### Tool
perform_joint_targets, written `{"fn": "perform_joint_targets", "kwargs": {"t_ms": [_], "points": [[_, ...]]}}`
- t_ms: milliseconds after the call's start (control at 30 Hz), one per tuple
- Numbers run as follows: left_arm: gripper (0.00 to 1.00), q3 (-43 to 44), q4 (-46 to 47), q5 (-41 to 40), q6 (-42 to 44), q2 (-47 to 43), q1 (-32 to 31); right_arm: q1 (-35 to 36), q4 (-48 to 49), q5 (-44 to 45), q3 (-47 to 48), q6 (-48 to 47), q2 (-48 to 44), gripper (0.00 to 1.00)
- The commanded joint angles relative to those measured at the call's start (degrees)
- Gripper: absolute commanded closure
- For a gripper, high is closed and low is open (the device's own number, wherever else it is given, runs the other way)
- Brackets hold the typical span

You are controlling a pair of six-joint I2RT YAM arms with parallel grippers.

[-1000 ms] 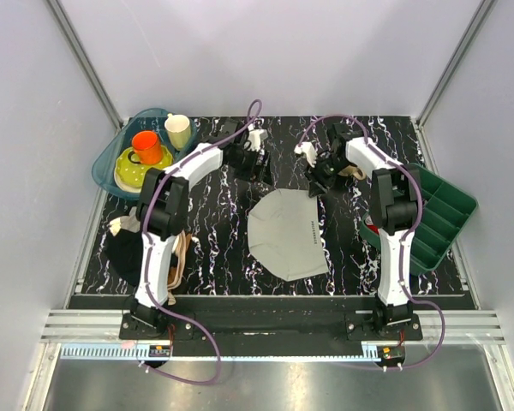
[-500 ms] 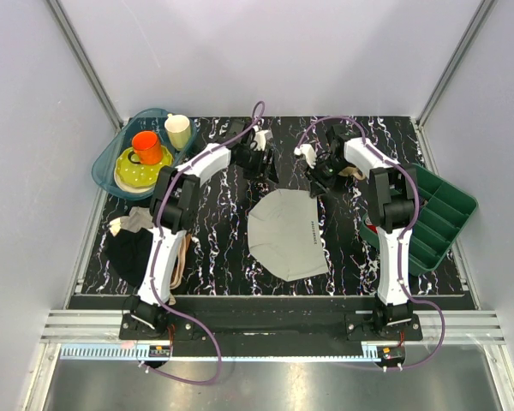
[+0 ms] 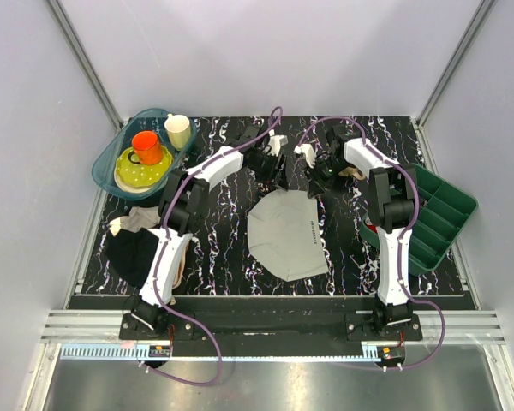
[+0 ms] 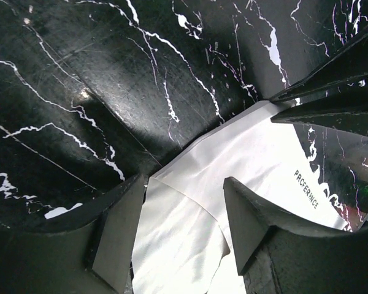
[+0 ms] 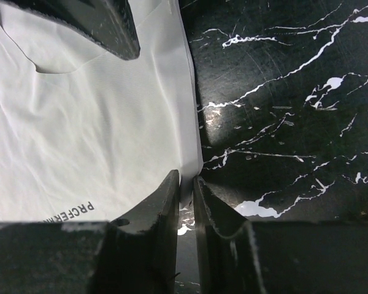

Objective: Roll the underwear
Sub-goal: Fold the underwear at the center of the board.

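The light grey underwear lies flat on the black marble table, with small printed lettering near its right edge. My left gripper is at its far left corner. In the left wrist view the left gripper is open, its fingers straddling that corner of the underwear. My right gripper is at the far right corner. In the right wrist view the right gripper is closing on the fabric edge of the underwear.
A teal tray at the back left holds a yellow plate, an orange mug and a beige mug. A green compartment tray stands at the right. A dark cloth and a tan cloth lie at the left edge.
My left gripper has moved right and nearer, onto the far left corner of the underwear. The right gripper has stayed at the far right corner. The underwear has not shifted.
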Motion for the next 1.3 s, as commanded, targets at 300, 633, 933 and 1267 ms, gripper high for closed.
{"fn": "perform_joint_targets", "kwargs": {"t_ms": [300,633,933,1267], "points": [[0.37,1.6,-4.7,-2.3,2.0,0.4,-0.6,-0.5,4.3,-7.5,-5.0,-0.8,-7.8,0.85],[0.27,2.0,-4.8,6.0,7.7,-2.9,0.8,-0.5,6.7,-9.4,-8.4,-2.7,-13.3,0.87],[0.23,1.6,-5.9,16.4,16.6,-2.9,2.0,-0.5,6.2,-9.0,-8.3,-2.8,-13.1,0.87],[0.2,1.5,-3.9,17.7,20.0,-2.8,1.2,-0.5,5.7,-9.1,-8.1,-3.0,-12.4,0.88]]}}
